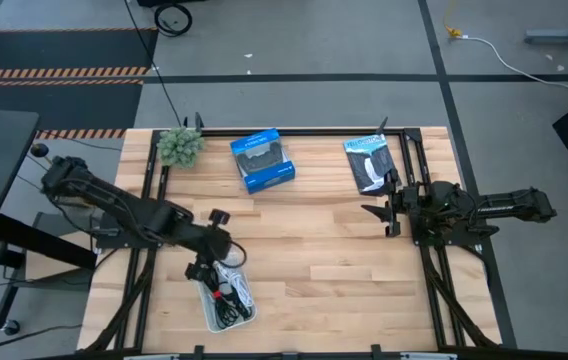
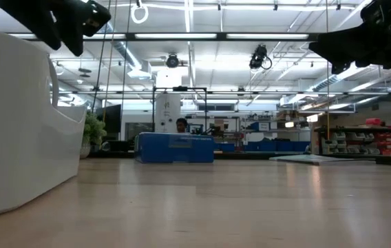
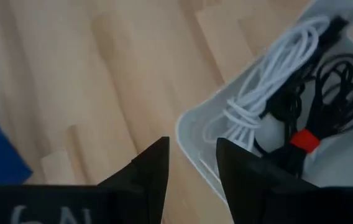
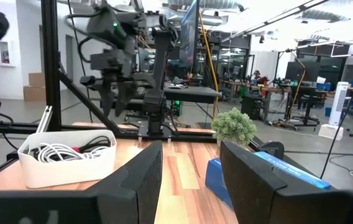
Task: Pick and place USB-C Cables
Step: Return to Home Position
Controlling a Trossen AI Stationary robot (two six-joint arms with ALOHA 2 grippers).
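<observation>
A white tray (image 1: 210,310) stands near the table's front edge, left of the middle. In it lie coiled USB-C cables: a white one (image 3: 270,81), a black one (image 3: 341,87) and one with a red band (image 3: 304,142). The silvery-blue cable does not show. My left gripper (image 1: 204,270) hangs open and empty over the tray's far right corner, above the cables. My right gripper (image 1: 376,217) is open and empty, held level above the table at the right, pointing toward the table's left edge.
A blue box (image 1: 262,160) lies at the far middle, a flat black-and-blue packet (image 1: 369,163) at the far right, and a small green plant (image 1: 179,145) at the far left. Bare wood lies between the tray and my right gripper. A black frame edges the table.
</observation>
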